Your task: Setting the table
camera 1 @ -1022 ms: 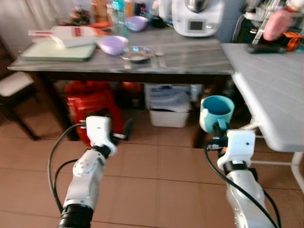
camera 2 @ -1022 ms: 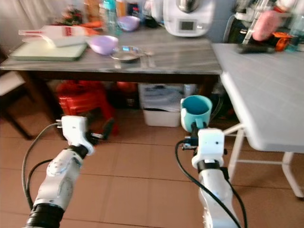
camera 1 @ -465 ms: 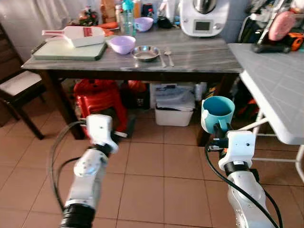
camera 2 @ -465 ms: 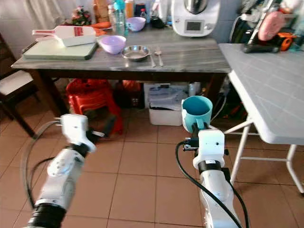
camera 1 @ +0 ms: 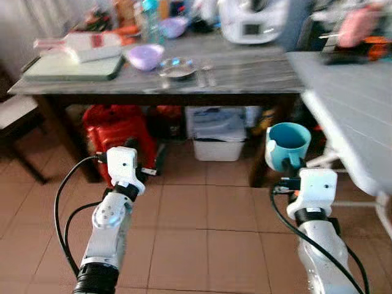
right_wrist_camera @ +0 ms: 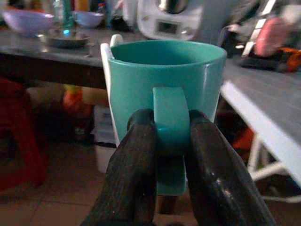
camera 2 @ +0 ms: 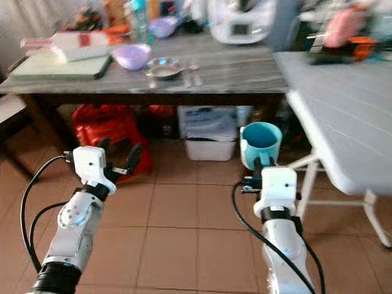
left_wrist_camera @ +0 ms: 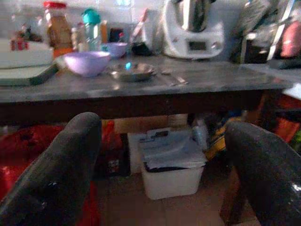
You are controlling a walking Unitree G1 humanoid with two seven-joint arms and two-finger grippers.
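Tiled floor (camera 1: 202, 214) fills the foreground; view has swung slightly since half a second ago and gone blurry, so the robot looks to be mid-turn or walking, not the objects moving. Grey marble desk (camera 1: 245, 70) ahead carries a purple bowl (camera 1: 145, 57), steel dish (camera 1: 176, 66) and cutlery (camera 1: 205, 73) just beside it. White folding desk (camera 2: 343, 116) sits to the right. Right gripper (right_wrist_camera: 167, 155) stays where it was, fingers (right_wrist_camera: 134, 179) clamped on the handle of the teal mug (camera 1: 288, 146), upright, held over the floor between the two desks. Left gripper (left_wrist_camera: 160, 155) empty, fingers spread. Judgement: mug in transit, not placed yet.
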